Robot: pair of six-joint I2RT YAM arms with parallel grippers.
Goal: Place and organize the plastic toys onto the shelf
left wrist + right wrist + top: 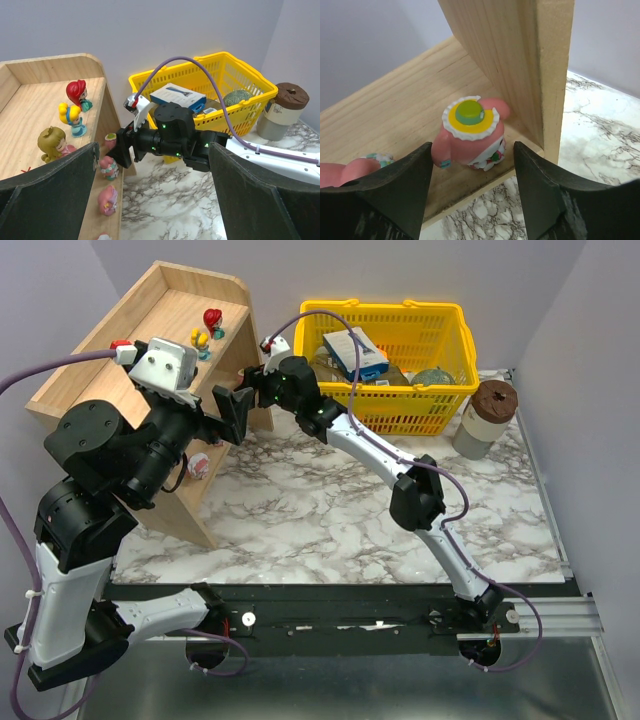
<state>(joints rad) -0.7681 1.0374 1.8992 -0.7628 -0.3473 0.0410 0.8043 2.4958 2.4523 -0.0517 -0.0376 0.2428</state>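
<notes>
The light-wood shelf [150, 320] stands at the far left. On its top tier stand a red-haired toy [77, 95], a yellow-haired toy [70, 119] and an olive-haired toy [52, 146]. Several pink toys stand in a row on the lower tier [107, 200]. My right gripper [472, 150] is open at the lower tier's far end. A pink toy with a yellow and green hat [470, 131] stands between its fingers, untouched. In the top view the right gripper [250, 378] is beside the shelf's side panel. My left gripper [152, 165] is open and empty, just in front of the shelf [238, 412].
A yellow basket [400, 350] with boxes and packets stands at the back. A cup with a brown lid [485, 418] is to its right. The right arm [415, 495] stretches across the marble table [330, 520]. The shelf's side panel [540, 75] is close beside the right finger.
</notes>
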